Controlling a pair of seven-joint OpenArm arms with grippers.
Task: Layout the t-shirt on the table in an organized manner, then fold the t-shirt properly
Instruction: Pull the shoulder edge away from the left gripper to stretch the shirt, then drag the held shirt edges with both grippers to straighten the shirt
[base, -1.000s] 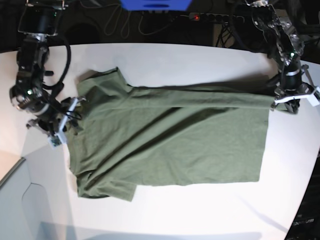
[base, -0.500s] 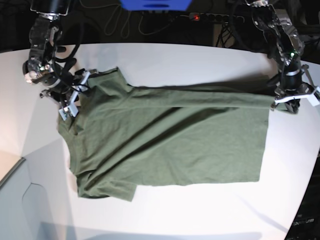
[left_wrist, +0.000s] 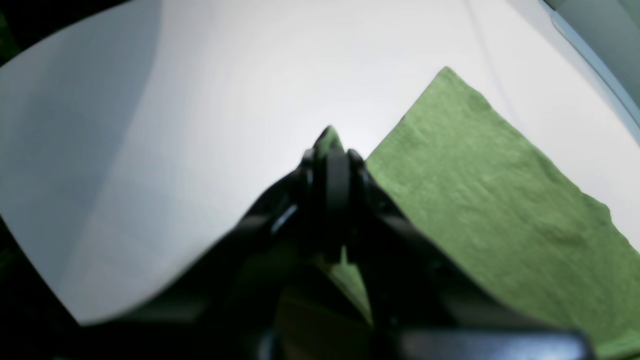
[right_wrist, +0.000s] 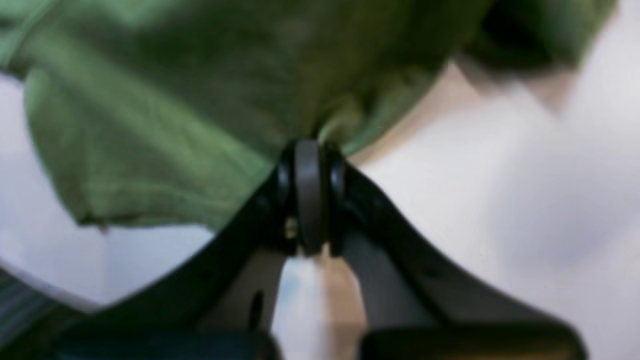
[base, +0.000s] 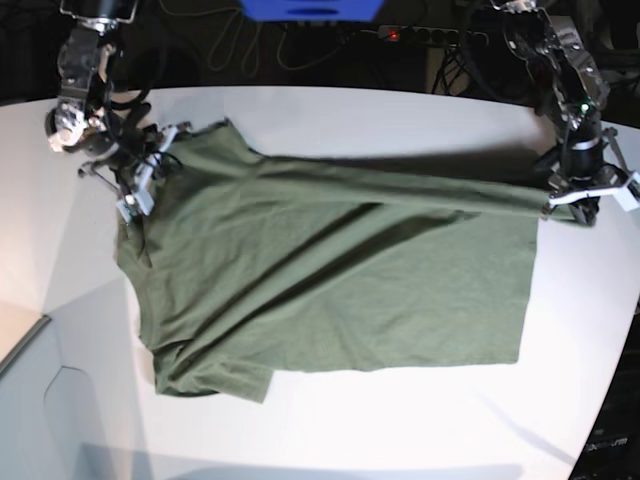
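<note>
While both arms' jaws clamp t-shirt (base: 330, 280) edges, bare table (base: 400, 420) surrounds it.

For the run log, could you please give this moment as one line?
stage: layout | left gripper: shut on shirt corner | right gripper: shut on shirt | shirt: on table, unfolded

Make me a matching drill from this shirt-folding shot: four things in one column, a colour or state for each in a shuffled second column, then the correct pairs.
Column one:
1. t-shirt
2. table
3. left gripper
4. right gripper

Column two:
A. white and smooth
B. shut on the shirt's far corner at the base view's right
C. olive green, spread out with wrinkles
D. shut on the shirt's sleeve end at the base view's left

Pairs: 1-C, 2-A, 3-B, 4-D
</note>
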